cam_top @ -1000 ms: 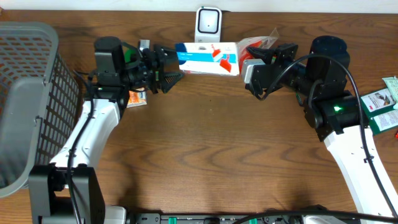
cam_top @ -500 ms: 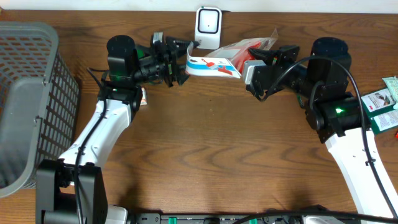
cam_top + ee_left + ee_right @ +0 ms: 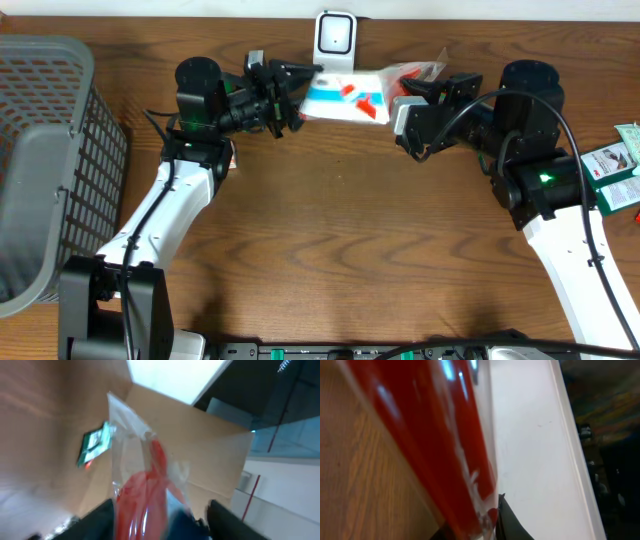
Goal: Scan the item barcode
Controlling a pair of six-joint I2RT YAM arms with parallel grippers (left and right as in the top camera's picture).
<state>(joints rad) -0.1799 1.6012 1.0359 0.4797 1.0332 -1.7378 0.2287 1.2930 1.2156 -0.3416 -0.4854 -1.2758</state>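
The mesh basket (image 3: pixel 95 150) fills the worktop's (image 3: pixel 340 230) left edge, close beside the left arm. To its right the left arm reaches toward the far edge, and the left pincer (image 3: pixel 290 92) stands spread around the left end of the package (image 3: pixel 345 98). In the left wrist view the clear, red-printed package (image 3: pixel 142 492) sits between the two dark fingers (image 3: pixel 97 517), which are well apart. One finger is close against its side, and blur hides the gap at the other, so I cannot tell whether the pads press on it or only straddle it.

The white scanner (image 3: pixel 336 38) stands upright at the far edge, just behind the package. The package lies roughly level in the air, stretched between the two arms.

The right pincer (image 3: pixel 408 92) is clenched on the package's crumpled right end. In the right wrist view the red film (image 3: pixel 435 435) crosses part of the frame, with wood and a white surface showing beside it.

Green packets (image 3: pixel 615 170) lie at the right edge, beside the right arm. The broad middle and near part of the worktop is bare wood, while the far strip around the scanner is crowded by both pincers.
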